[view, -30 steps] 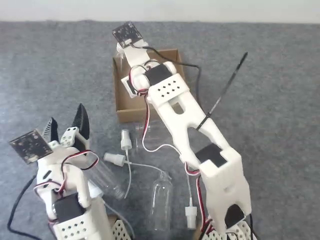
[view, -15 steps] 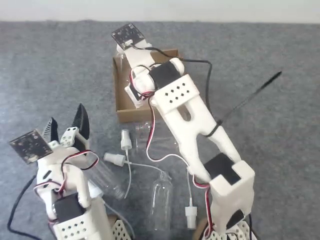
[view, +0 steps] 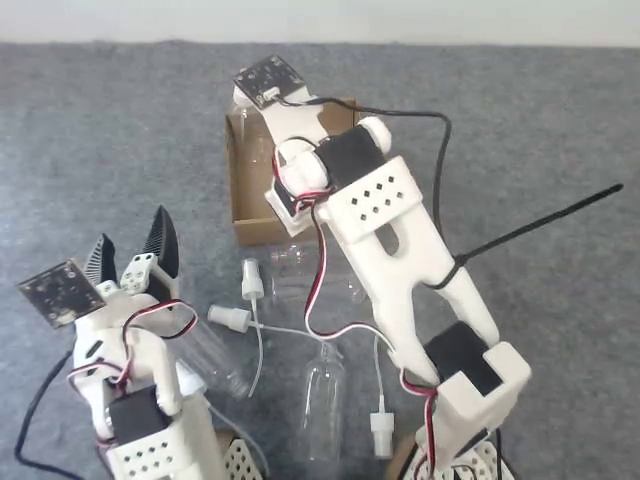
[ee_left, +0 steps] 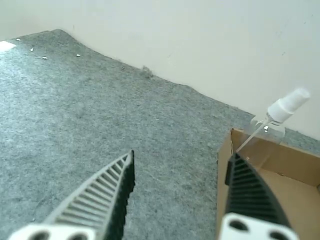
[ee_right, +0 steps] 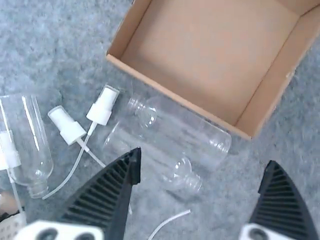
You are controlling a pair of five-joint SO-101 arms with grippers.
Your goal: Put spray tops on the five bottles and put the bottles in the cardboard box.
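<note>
The cardboard box [view: 240, 205] lies open at the back of the carpet, its floor [ee_right: 210, 55] bare beneath my right gripper [ee_right: 202, 160], which hangs open above the box's near wall. Two topless clear bottles [ee_right: 180, 127] [ee_right: 150, 157] lie side by side against that wall. Two spray tops [view: 250, 278] [view: 230, 318] lie nearby, and a third [view: 382, 430] is near the right arm's base. Another bottle [view: 320, 400] lies in front, and one [view: 215, 355] rests beside the left arm. My left gripper [view: 135, 228] is open and holds nothing. A bottle with a spray top [ee_left: 280, 112] stands at the box's far corner.
Grey carpet [view: 110, 130] stretches free to the left of the box. A pale wall [ee_left: 200, 40] runs along the far edge. A black cable tie [view: 560, 210] sticks out from the right arm [view: 390, 220], with loose wires looping beside it.
The right arm has swung rightward and its wrist has turned, uncovering the two bottles beside the box. The left arm has not moved.
</note>
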